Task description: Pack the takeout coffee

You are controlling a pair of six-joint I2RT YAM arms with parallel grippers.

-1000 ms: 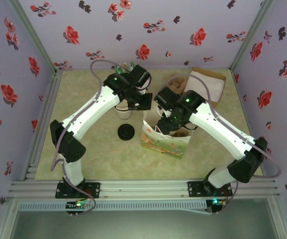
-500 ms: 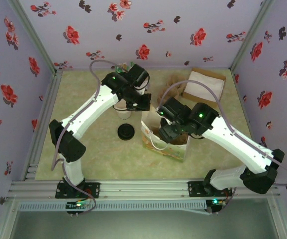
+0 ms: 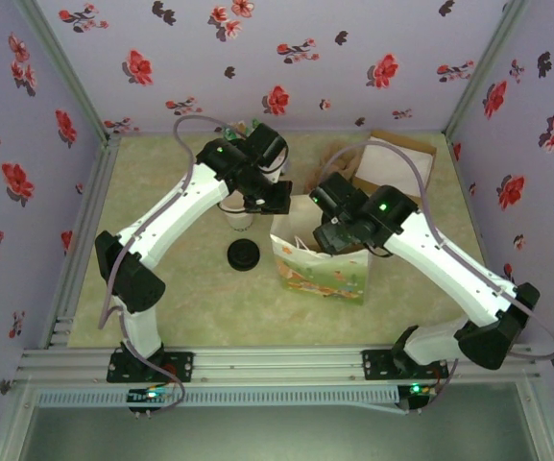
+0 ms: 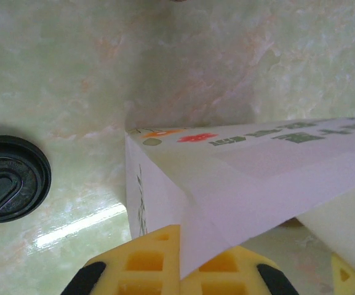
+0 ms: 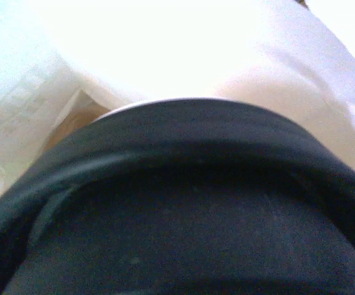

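The flowered paper bag (image 3: 320, 274) stands in the middle of the table. My left gripper (image 3: 275, 200) is shut on its upper rim, and in the left wrist view the yellow fingers (image 4: 146, 261) pinch the white bag (image 4: 257, 178) wall. My right gripper (image 3: 329, 230) hangs over the bag's open mouth. In the right wrist view the dark lid of the takeout coffee (image 5: 183, 203) sits right at the jaws and hides the fingers, with white bag walls behind it. The cup appears held between the jaws.
A loose black lid (image 3: 244, 255) (image 4: 8, 178) lies on the table left of the bag. A cream cup (image 3: 240, 219) stands under my left arm. A brown pulp carrier (image 3: 339, 156) and a cardboard box (image 3: 401, 158) sit at the back right.
My right arm dipped toward the bag's near side, then came back up over its mouth. The bag's front face has turned and straightened. The left arm stays put.
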